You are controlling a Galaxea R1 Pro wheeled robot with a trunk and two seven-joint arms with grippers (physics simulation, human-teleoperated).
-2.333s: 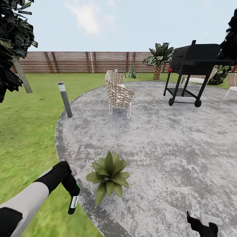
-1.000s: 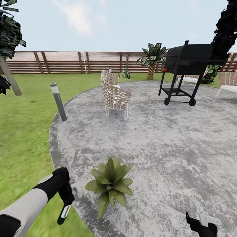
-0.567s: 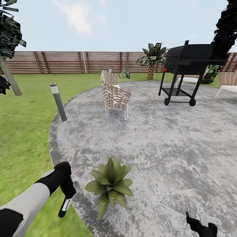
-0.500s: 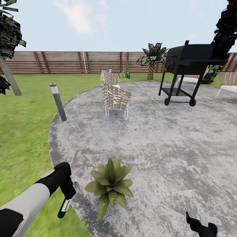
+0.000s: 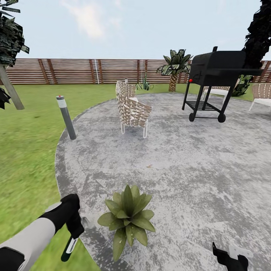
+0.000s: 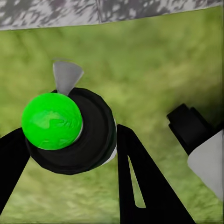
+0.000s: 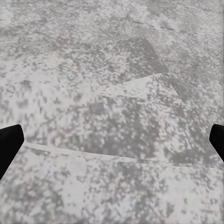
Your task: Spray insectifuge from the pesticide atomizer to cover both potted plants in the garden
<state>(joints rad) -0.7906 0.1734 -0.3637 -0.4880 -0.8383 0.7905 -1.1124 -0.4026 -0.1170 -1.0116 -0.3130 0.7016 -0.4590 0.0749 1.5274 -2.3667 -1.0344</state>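
My left gripper [image 5: 73, 234] is shut on the pesticide atomizer [image 5: 67, 249], a small dark bottle with a pale label that hangs slanted over the lawn edge. In the left wrist view the atomizer [image 6: 91, 133] shows end-on with a bright green cap between the black fingers [image 6: 140, 182] of the left gripper [image 6: 70, 140]. One potted plant [image 5: 128, 218], a rosette of pointed green leaves, sits on the patio just right of the bottle. My right gripper [image 5: 230, 258] is low at the right, and in its wrist view the right gripper [image 7: 112, 140] is open over bare paving.
The round grey patio [image 5: 180, 158] spreads ahead, with lawn [image 5: 26, 150] to its left. A grey bollard [image 5: 66, 117] stands at the patio's left rim. A wicker chair [image 5: 132, 109] and a black grill [image 5: 216, 81] stand further back before the slatted fence [image 5: 94, 70].
The head view has shifted a little, so the plant sits slightly lower in the picture. My left gripper has sunk a bit with the atomizer in it. The right gripper has not moved.
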